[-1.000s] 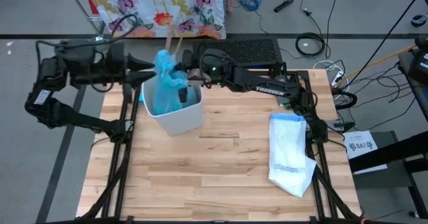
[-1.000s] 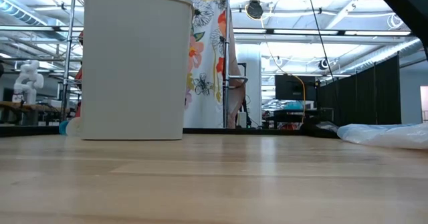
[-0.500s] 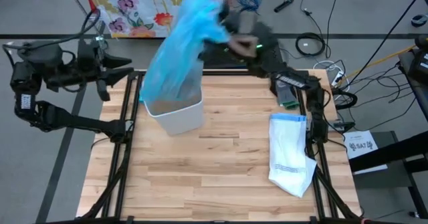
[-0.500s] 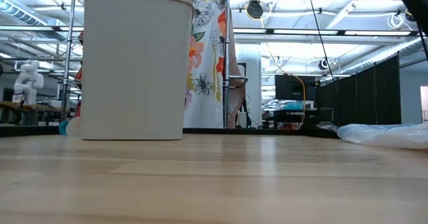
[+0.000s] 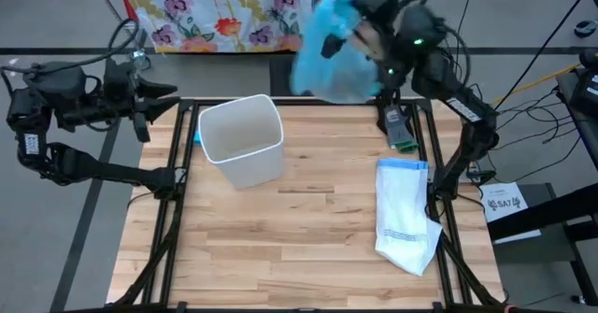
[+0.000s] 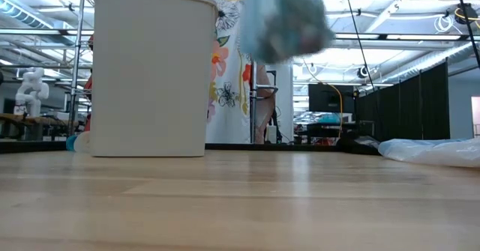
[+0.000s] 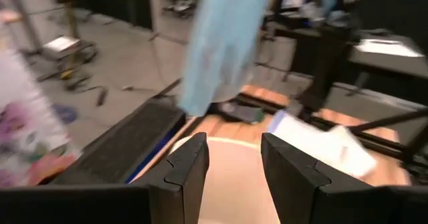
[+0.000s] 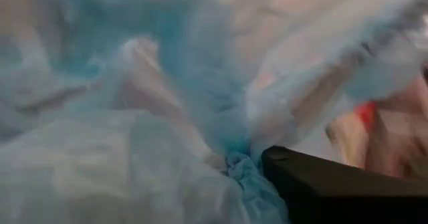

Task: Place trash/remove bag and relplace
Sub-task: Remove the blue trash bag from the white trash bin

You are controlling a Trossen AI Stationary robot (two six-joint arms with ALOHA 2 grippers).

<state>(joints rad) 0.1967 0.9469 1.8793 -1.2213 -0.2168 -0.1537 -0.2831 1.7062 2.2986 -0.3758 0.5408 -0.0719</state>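
A light-blue translucent bag [image 5: 329, 44] hangs in the air over the table's far edge, to the right of the white bin [image 5: 243, 141]. My right gripper [image 5: 361, 21] is shut on the bag. In the low view the bag's full bottom [image 6: 286, 20] hangs high above the tabletop, and the trash [image 6: 294, 28] shows dimly through it. The bin stands upright on its base with no bag in it. My left gripper [image 5: 171, 92] stands open to the left of the bin at its far corner and touches nothing. In its own view its gap [image 7: 234, 167] frames the bin's rim [image 7: 231, 144]. My right gripper holds the bag by its gathered, bunched top [image 8: 242, 165], several layers crumpled together beside one dark finger [image 8: 314, 177]. The bag hangs below the hold, lifted clear of the bin and the table, its bottom bulging.
A white plastic bag with a blue hem [image 5: 405, 215] lies flat on the table's right side. A small dark and green object [image 5: 398, 130] lies near the far right edge. A flowered cloth [image 5: 220, 9] hangs behind the table.
My right gripper has gone up and toward the table's right and far edge, tipping upward. It has drawn the blue bag out of the bin; the bag now hangs clear to the bin's right. My left gripper has drawn back from the bin toward the left edge.
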